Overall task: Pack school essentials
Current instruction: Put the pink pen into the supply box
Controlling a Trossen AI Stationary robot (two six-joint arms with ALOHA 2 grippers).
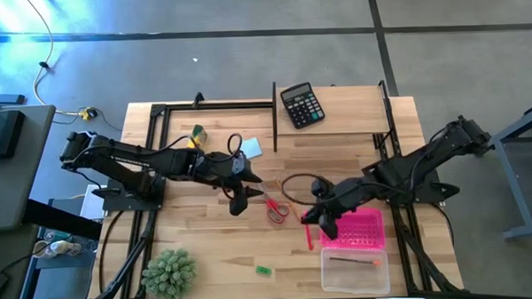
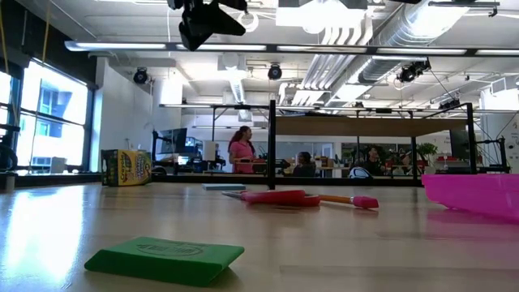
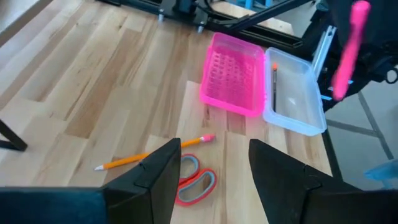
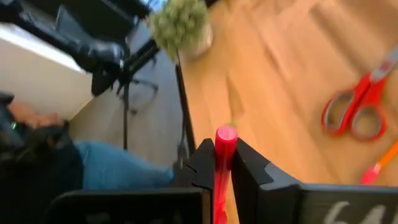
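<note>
Beside the pink slotted plastic tray (image 1: 360, 228), the right gripper (image 4: 222, 167) is clenching a red pen (image 4: 222, 168) upright in its fingers, likely for packing, while the left gripper (image 3: 214, 171) is hanging with fingers spread above the red-handled scissors (image 3: 194, 180).

We see the red pen (image 4: 222, 163) clamped upright in the right claw (image 1: 326, 220), beside the pink case (image 1: 357, 229). Red-handled scissors (image 1: 275, 208) and an orange pencil (image 3: 152, 155) lie flat mid-worktop; the green eraser (image 1: 264, 270) lies near the front edge.

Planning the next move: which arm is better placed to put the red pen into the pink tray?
Right. The right gripper is shut on the red pen beside the pink tray; the left gripper hovers open over the scissors.
</note>
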